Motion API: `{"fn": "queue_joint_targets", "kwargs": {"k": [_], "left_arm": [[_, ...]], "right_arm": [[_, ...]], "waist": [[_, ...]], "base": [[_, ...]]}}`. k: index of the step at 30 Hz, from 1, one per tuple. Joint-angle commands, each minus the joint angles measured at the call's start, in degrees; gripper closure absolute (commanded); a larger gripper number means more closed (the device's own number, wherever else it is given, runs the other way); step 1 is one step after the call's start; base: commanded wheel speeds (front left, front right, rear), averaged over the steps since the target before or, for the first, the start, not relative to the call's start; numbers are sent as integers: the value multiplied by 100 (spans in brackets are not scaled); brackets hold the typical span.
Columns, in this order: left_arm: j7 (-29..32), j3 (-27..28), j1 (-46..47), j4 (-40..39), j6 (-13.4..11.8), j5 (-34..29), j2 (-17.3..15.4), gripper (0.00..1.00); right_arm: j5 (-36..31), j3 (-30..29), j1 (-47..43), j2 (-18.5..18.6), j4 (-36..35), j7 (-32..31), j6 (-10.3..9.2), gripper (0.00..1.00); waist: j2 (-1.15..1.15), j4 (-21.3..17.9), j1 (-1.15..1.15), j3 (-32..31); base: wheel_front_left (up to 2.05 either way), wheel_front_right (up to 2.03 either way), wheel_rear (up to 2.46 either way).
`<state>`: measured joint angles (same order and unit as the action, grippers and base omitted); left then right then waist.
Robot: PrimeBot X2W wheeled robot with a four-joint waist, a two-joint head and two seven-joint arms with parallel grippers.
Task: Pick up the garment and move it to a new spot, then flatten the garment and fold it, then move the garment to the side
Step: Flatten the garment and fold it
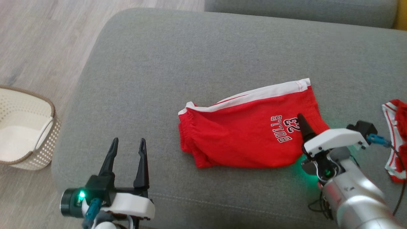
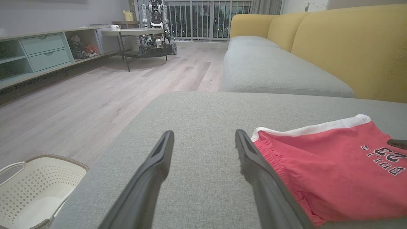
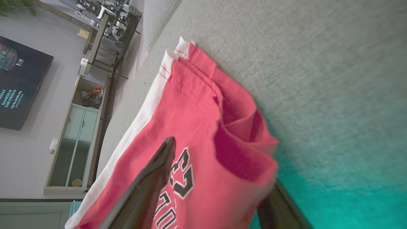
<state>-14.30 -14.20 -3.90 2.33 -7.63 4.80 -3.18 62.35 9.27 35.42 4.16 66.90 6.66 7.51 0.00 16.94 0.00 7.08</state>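
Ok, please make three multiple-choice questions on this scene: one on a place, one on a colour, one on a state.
1. Where is the basket relative to the sofa? A on top of it; B on the floor beside it; C under it.
2. What colour is the stripe on the shorts? A white; B blue; C black.
3. How is the left end effector? A shut on the shorts; B open, holding nothing; C shut on the basket.
Answers: 1 B, it stands on wood floor. 2 A, a white band edges the red cloth. 3 B, its fingers stand apart over bare sofa.
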Motion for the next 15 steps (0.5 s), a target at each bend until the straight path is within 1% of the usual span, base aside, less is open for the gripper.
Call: {"fn": "queue_joint_targets", "kwargs": {"k": [1,5,6,7,12,15], "left_arm": [[-70,166,255,-198,-28,50,30,0],[-70,135,307,-161,-40,85,30,0],[-70,130,316,-147,-42,91,30,0],[-70,127,324,-135,-43,95,30,0],[-70,143,324,-89,-61,110,30,0],[-70,147,274,-70,-56,123,30,0]], "right_arm": [[83,193,-18,-128,58,-49,-2,0],[198,411,170,-128,237,12,-2,0],[222,459,196,-128,268,29,-2,60],[223,514,219,-128,292,82,-2,100],[327,676,238,-128,218,404,-2,100],[443,621,199,-128,118,629,-2,100]], "waist": [[0,20,0,23],[0,58,0,59],[0,65,0,58],[0,70,0,53],[0,43,0,-13],[0,-22,0,-95]], "base": [[0,0,0],[0,0,0],[0,0,0],[0,0,0],[0,0,0],[0,0,0]]}}
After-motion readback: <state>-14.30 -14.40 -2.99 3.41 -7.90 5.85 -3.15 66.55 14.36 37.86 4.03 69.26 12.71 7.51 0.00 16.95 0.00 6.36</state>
